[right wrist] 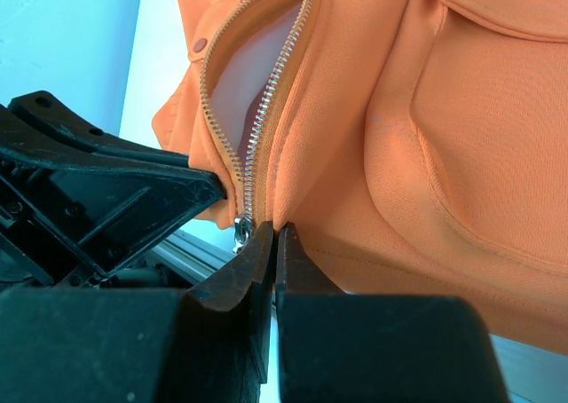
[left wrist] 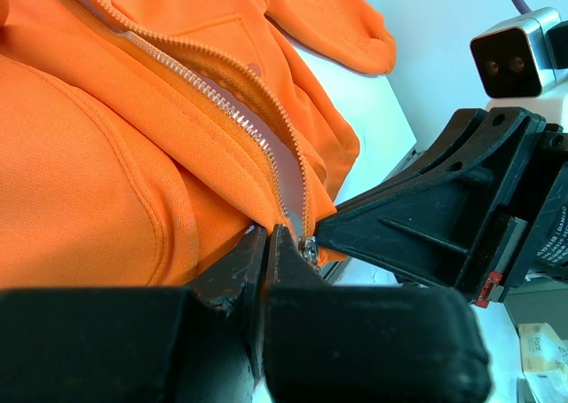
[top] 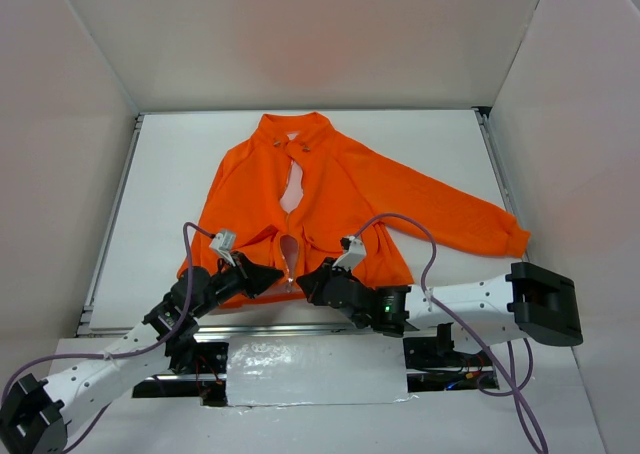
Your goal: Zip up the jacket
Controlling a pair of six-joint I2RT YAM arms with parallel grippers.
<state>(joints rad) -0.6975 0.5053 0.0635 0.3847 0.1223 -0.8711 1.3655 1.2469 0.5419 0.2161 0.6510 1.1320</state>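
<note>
The orange jacket (top: 330,189) lies flat on the white table, collar far, hem near. Its silver zipper is open, with pale lining (top: 292,186) showing between the two rows of teeth. The slider (left wrist: 309,248) sits at the bottom of the hem and also shows in the right wrist view (right wrist: 240,232). My left gripper (top: 277,276) is shut on the hem fabric just left of the slider (left wrist: 269,232). My right gripper (top: 304,280) is shut on the hem fabric just right of the slider (right wrist: 276,231). The two grippers' tips are nearly touching.
The jacket's right sleeve (top: 470,219) stretches toward the right wall. White walls enclose the table on three sides. A metal rail (top: 260,319) runs along the near table edge, with a shiny taped patch (top: 315,369) below it between the arm bases.
</note>
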